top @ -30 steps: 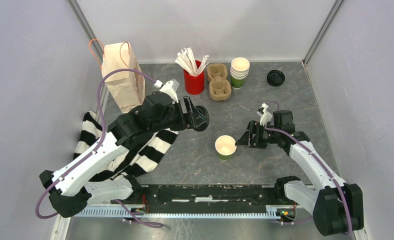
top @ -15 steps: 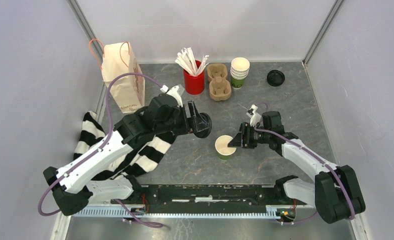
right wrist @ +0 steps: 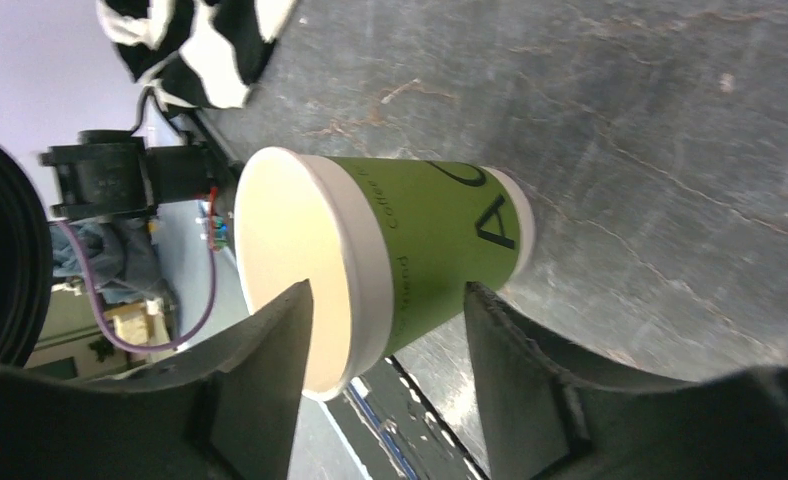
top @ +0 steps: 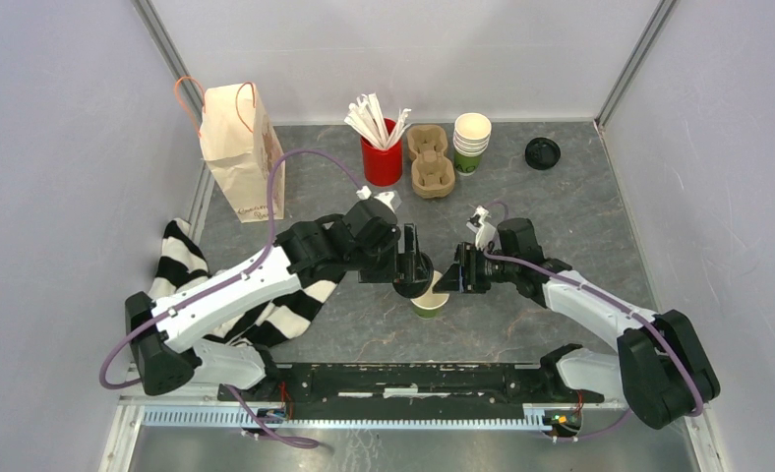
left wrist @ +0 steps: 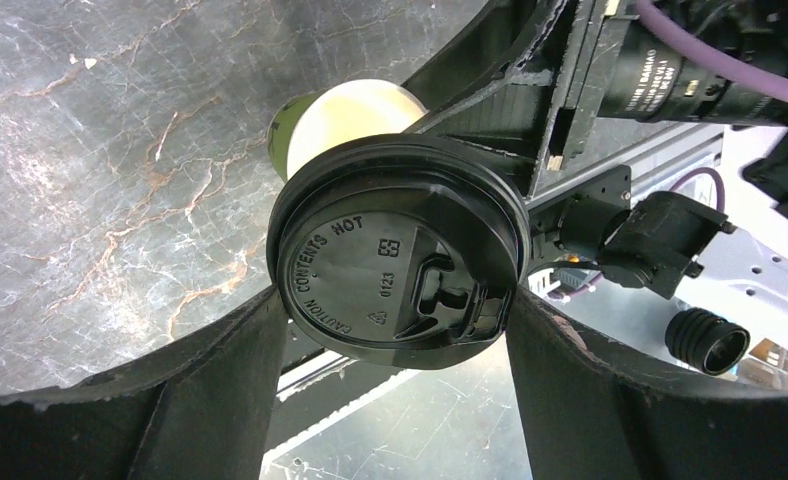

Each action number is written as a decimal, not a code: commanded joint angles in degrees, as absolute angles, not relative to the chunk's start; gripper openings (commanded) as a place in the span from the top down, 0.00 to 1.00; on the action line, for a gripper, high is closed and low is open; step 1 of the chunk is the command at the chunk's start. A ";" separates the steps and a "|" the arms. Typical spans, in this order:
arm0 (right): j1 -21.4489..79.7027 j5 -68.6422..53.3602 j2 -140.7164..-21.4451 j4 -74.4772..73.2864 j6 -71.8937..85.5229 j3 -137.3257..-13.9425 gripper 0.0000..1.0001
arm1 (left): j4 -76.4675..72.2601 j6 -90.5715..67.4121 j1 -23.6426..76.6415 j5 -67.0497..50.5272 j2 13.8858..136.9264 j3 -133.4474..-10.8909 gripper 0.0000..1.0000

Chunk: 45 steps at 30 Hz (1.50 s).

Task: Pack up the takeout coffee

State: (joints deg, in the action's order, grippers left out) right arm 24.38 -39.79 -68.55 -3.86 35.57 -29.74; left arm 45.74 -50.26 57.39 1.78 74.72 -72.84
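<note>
Left jaws, clamped on black lid (left wrist: 390, 270), now moved almost above open green paper cup (right wrist: 430, 240) at tabletop (top: 561, 197) centre. Right jaws now straddle cup, grip unclear. Capping likely next.

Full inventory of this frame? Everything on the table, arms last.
open cup: 1, green with cream rim, table centre, upright, no lid on it
held lid: 1, black, over the open cup's rim
spare lid: 1, black, back right
cup stack: 1 stack, green with cream rims, back centre
cup carrier: 1, brown cardboard, left of the stack
red cup: 1, holds white sticks, left of the carrier
paper bag: 1, brown with orange handles, back left
striped cloth: 1, black and white, under the left arm
table: 1, grey marbled
left gripper: clamps the held lid
right gripper: jaws apart at the open cup, grip unclear
</note>
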 commanded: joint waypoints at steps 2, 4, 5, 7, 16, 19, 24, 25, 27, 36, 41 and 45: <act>24.16 -20.53 -64.88 -23.71 23.33 -43.68 0.20 | 49.29 -48.08 58.75 5.40 79.13 -79.71 0.24; 23.93 -9.84 -62.81 -32.69 19.28 -48.65 0.13 | 51.35 -46.93 59.33 6.03 81.75 -81.77 0.24; 23.78 -5.15 -62.07 -36.62 17.57 -50.54 0.10 | 52.72 -46.21 59.66 6.60 83.09 -83.09 0.24; 23.60 4.74 -60.08 -41.87 15.70 -53.21 0.05 | 55.04 -44.61 60.66 8.17 86.32 -85.63 0.24; 23.33 15.63 -44.14 -42.64 14.92 -54.11 0.02 | 58.69 -37.99 62.21 11.55 95.21 -91.12 0.24; 23.30 15.23 -41.54 -41.85 14.53 -54.23 0.02 | 59.49 -36.40 62.18 12.12 97.00 -91.47 0.23; 23.34 15.54 -40.25 -41.45 13.14 -54.32 0.02 | 60.18 -34.30 62.18 10.11 100.15 -92.93 0.22; 23.30 15.57 -40.28 -41.50 13.06 -54.32 0.02 | 60.20 -34.06 62.21 9.84 100.64 -93.39 0.21; 23.32 15.51 -40.25 -41.53 13.14 -54.19 0.02 | 60.12 -33.73 62.23 9.65 101.48 -94.36 0.21; 23.36 14.68 -40.34 -40.91 13.27 -53.66 0.02 | 60.55 -32.61 62.31 7.65 103.01 -95.96 0.20; 23.33 14.40 -40.30 -40.51 13.44 -53.09 0.02 | 60.63 -32.05 62.43 6.38 103.47 -95.79 0.19; 23.35 14.15 -40.25 -40.23 13.53 -52.91 0.02 | 60.64 -31.90 62.65 5.94 103.67 -95.80 0.18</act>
State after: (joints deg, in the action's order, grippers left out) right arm 23.35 13.37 -40.49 -41.25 14.00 -53.21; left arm 60.29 -34.63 62.15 7.05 103.07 -93.51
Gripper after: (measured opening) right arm 0.979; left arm 0.819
